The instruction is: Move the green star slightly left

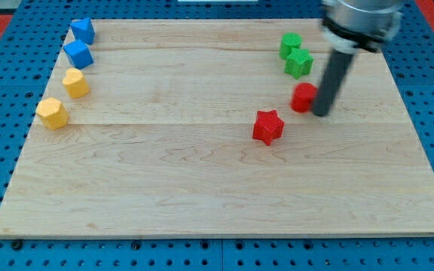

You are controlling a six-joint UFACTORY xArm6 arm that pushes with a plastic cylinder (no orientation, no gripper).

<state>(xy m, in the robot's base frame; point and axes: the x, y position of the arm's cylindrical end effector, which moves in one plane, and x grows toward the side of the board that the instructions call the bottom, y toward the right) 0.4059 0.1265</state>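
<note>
At the view's left edge of the wooden board [202, 188], four blocks run in a slanted line down from the top-left corner. Lowest and furthest left is a yellow hexagonal block [52, 113], close to the board's left edge about halfway down. Just up and to the right of it sits a second yellow block [75, 82], rounder in outline; its exact shape is hard to make out. Above that lies a blue cube [77, 54], and nearest the top-left corner a blue block [83, 31] with a pointed, roughly triangular outline. The two blue blocks are nearly touching.

The board's middle holds nothing until a red star [268, 126], right of centre and about halfway down.

Further right, near the top edge, two green blocks stand touching each other: a green block [290, 44] of rounded shape above, and the green star [299, 63], the task's block, just below and slightly right of it. Below the green star is a red block [304, 98], whose right side is partly hidden by the rod, so its shape cannot be told.

The arm has no hand or jaws to open or close; it ends in a dark rod coming down from the top-right corner. The tip [322, 113] rests on the board against the red block's right side, below and to the right of the green star and apart from it.

Around the board lies a blue perforated surface [6, 45].
</note>
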